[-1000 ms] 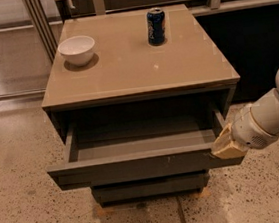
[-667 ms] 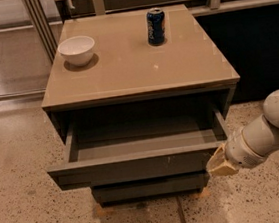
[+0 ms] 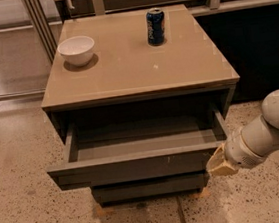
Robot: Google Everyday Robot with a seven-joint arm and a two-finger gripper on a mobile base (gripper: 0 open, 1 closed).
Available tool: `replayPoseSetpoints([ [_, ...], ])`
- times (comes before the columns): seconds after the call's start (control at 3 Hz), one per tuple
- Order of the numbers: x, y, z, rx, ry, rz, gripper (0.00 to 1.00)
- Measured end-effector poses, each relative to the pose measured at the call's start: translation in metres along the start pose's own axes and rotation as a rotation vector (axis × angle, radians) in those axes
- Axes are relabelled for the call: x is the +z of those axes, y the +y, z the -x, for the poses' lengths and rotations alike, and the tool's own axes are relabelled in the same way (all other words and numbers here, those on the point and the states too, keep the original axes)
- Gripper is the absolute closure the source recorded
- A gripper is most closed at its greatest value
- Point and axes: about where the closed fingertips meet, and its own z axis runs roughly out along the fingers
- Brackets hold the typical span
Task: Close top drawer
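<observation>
- Our gripper (image 3: 220, 163) sits at four o'clock in the frame, just beside the right end of the top drawer (image 3: 136, 167) front; we cannot tell how far open it is or whether it holds anything.
- The drawer stands pulled out.
- We judge the push is next: press the front squarely toward twelve o'clock.

Warm, rather dim indoor light falls from above. The glossy surface (image 3: 125, 77) shows faint pale glare near its middle. The bowl (image 3: 76, 50) and can (image 3: 155, 26) cast short, soft shadows. The top drawer (image 3: 130, 166) is deeply shaded inside. The gripper (image 3: 220, 163), at the drawer's right front corner, is evenly lit.
</observation>
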Motion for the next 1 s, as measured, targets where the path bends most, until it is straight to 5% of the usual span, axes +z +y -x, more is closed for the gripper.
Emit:
replayPoseSetpoints([
  [1.0, 0.003, -0.028, 0.018, -0.275, 0.062, -0.242, 1.0],
])
